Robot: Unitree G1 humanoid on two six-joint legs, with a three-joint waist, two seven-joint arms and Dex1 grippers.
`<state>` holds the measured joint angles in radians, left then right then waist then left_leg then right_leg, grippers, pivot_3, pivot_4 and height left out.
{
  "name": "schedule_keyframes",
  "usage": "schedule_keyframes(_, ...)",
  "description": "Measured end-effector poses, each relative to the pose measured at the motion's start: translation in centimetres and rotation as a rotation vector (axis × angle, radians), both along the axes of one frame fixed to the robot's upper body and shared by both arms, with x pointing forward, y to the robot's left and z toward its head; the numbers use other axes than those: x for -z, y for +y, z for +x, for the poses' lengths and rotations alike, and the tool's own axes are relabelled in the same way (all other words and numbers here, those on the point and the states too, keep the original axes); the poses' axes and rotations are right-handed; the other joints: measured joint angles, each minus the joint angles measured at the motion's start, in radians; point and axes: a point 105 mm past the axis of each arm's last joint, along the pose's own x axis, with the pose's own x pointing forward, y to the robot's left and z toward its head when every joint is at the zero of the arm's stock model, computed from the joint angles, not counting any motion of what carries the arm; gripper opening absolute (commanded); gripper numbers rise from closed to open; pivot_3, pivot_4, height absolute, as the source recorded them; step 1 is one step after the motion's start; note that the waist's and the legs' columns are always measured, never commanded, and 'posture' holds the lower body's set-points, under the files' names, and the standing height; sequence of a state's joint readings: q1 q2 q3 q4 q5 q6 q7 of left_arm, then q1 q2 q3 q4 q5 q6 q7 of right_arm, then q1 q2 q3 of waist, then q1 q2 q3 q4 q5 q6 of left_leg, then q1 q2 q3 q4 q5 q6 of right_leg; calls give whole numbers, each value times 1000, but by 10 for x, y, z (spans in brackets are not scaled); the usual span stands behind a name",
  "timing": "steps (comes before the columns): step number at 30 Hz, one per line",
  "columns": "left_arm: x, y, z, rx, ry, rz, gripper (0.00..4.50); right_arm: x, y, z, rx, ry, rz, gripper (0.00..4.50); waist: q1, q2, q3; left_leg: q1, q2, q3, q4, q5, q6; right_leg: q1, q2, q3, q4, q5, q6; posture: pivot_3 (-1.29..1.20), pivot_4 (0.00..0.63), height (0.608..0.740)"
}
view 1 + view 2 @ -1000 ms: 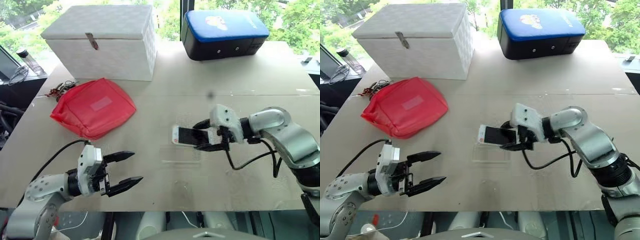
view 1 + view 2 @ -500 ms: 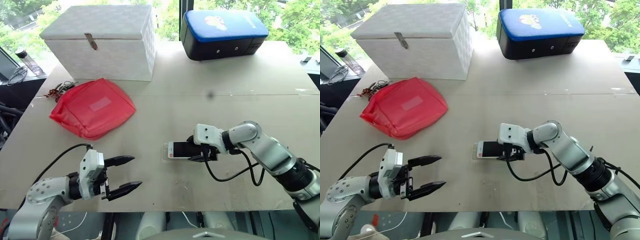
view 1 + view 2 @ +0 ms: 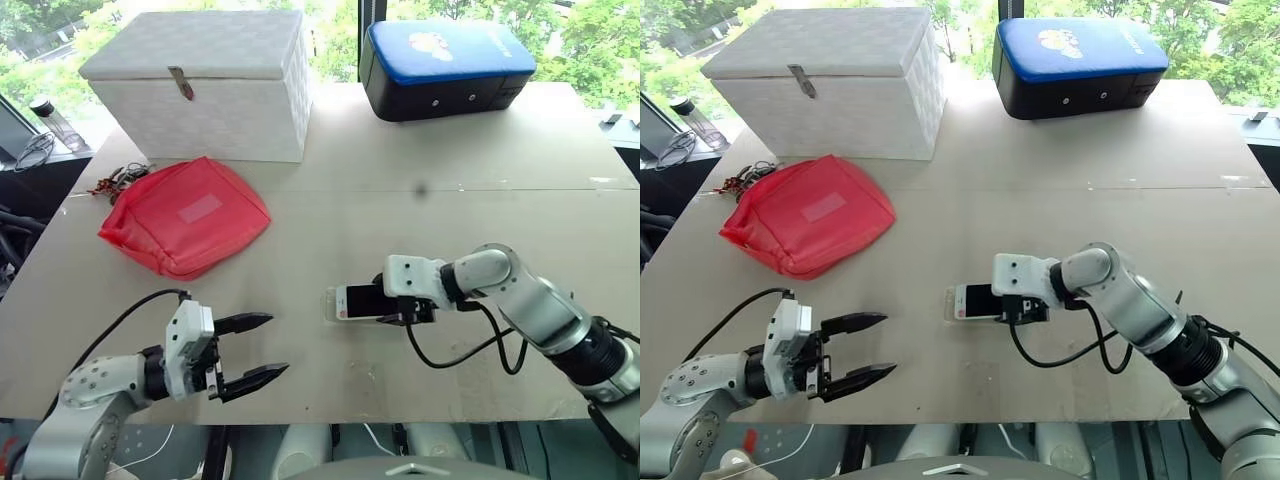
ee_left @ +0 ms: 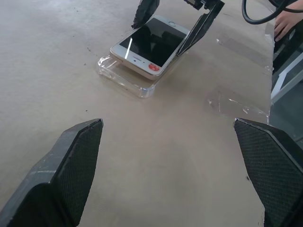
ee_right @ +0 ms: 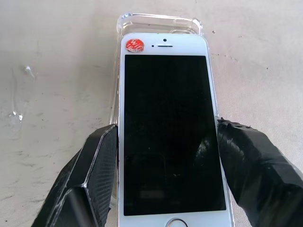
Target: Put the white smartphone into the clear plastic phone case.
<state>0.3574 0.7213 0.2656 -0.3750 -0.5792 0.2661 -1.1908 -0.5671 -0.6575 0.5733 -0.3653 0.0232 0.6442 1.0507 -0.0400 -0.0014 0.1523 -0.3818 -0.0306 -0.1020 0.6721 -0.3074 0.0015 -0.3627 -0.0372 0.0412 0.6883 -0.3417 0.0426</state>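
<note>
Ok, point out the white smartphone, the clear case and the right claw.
white smartphone point(image 5: 166, 127): right wrist view, middle of its black screen.
clear plastic phone case point(image 5: 158, 20): right wrist view, rim past the phone's top end.
right claw point(image 5: 165, 165): right wrist view, midway between its fingertips.

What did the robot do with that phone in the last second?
The right gripper, shut on the white smartphone, carried it down and left, onto the clear plastic phone case; it lies on top, not pressed in. The left gripper stayed open; the red pouch did not move.

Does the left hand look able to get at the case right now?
Probably yes: the left hand is open, with bare table between it and the case. The right hand holds the phone over it.
</note>
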Motion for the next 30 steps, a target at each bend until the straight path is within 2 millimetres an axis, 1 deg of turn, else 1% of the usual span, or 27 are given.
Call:
schedule_keyframes(8,-5,-1,5,3,-35,4,4500,1,3,-3,-23,-17,-32,2742,0,0,0,0,0,0,0,0,0,0,0,0,0,0,0,0,150,740)
schedule_keyframes(18,-5,-1,8,5,-38,4,4500,2,2,-4,-26,-21,-39,2742,1,0,0,0,0,0,0,0,0,0,0,0,-1,0,0,0,150,740)
schedule_keyframes(23,-3,-5,8,21,-31,-2,4500,2,-3,-13,-78,-14,-70,2742,6,0,0,0,0,0,-1,0,0,0,0,-1,-2,0,0,0,150,740)
schedule_keyframes(30,-4,-6,10,25,-41,-2,4500,1,-2,-11,-46,11,-74,2742,4,0,0,0,0,0,-1,0,0,0,0,-1,-3,0,0,0,150,740)
